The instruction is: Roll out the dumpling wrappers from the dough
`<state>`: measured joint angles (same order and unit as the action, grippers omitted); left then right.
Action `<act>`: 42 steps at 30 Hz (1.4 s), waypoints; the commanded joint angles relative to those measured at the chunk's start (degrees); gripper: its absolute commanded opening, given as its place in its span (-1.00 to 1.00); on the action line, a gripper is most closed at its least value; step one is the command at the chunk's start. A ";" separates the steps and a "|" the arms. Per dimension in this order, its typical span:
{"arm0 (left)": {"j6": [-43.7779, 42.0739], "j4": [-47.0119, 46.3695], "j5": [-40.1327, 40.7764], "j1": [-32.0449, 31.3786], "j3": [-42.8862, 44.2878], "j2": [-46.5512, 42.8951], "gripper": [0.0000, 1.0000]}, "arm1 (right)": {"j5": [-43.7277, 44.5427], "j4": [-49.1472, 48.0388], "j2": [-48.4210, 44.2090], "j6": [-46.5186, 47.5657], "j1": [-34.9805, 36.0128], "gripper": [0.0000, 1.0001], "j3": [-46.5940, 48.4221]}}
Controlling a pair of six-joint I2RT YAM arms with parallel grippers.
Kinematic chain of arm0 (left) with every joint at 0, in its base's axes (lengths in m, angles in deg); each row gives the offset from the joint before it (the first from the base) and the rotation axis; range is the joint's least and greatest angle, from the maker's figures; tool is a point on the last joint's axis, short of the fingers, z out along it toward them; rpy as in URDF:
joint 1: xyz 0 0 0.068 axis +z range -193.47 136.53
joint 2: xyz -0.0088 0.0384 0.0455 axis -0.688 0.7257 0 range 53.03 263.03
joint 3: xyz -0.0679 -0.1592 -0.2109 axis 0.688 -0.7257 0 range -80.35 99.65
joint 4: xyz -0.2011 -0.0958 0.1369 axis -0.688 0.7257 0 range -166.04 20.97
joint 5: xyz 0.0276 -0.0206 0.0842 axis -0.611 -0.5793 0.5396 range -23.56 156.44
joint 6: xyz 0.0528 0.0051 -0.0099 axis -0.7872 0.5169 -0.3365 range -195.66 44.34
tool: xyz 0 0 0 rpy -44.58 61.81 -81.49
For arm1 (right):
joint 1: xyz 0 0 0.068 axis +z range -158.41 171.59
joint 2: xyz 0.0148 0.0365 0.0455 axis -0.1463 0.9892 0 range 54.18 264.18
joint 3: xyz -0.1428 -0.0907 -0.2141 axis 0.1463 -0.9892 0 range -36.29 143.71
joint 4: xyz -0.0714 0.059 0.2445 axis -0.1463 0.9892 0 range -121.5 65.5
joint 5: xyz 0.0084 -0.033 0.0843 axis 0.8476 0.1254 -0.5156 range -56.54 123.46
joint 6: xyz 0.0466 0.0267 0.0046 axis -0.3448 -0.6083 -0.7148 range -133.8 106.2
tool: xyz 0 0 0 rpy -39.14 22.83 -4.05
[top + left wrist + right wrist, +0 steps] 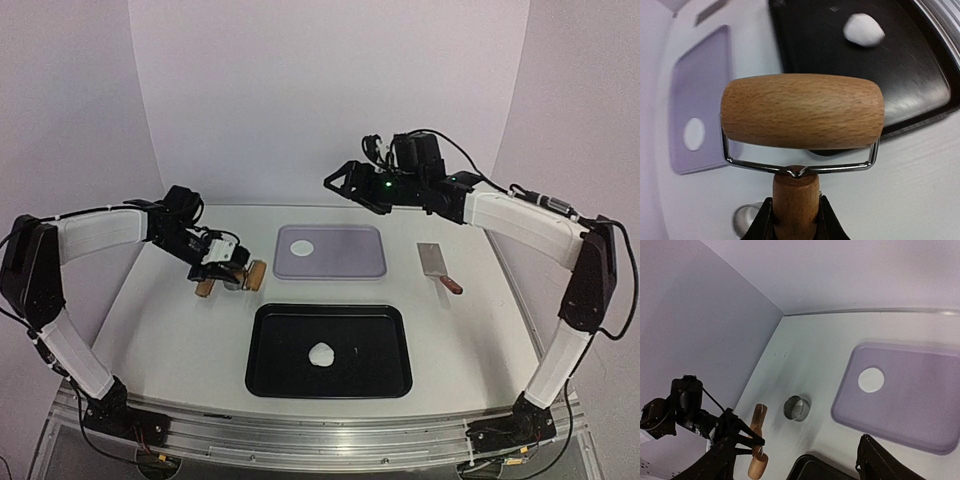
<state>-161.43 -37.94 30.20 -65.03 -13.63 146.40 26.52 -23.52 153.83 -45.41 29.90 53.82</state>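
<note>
Top external view has the dough (pixel 322 354) sitting as a small white lump about mid-way across the black tray (pixel 385 375), the tray closest to the arm bases. One dumpling wrapper (pixel 301 247) lies flat on the purple tray (pixel 350 262) just behind it, toward that tray's left end.

Left arm (pixel 100 232) comes in from the left with the elbow bent and the wrist low over the table (pixel 160 330), left of both trays. Left pincer (pixel 226 270) is clamped on the handle of a wooden roller (pixel 802 111). In the left wrist view both fingers (pixel 830 225) sit tight against the handle, with the barrel crosswise in front. Can't tell if the roller touches the table.

Right arm (pixel 520 222) is raised, and the right pincer (pixel 340 185) hangs in the air near the purple tray's far edge, spread wide and holding nothing.

A metal ring (pixel 796 408) stands beside the roller, mostly hidden from above. A scraper (pixel 437 265) lies right of the purple tray. Right wrist view cuts off most of the black tray.
</note>
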 commanded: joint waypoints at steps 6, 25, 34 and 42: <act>40.69 -22.00 1.67 -2.08 5.31 -4.12 -1.00 | -12.92 10.95 14.57 -16.43 6.23 0.52 17.31; 42.00 -27.17 3.82 -5.84 7.58 -1.37 -1.00 | -16.56 13.80 29.39 -17.53 7.90 -0.13 33.11; 43.55 -26.72 2.92 -5.90 8.89 -0.26 -1.00 | -17.13 15.03 30.49 -16.75 7.83 -1.00 34.81; 38.26 -25.24 1.01 -4.53 4.50 -1.01 0.20 | -19.28 15.29 27.27 -15.38 7.77 -1.00 35.54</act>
<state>-119.44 -60.68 33.11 -70.79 -8.25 146.65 9.97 -8.72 183.39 -61.14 37.69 86.78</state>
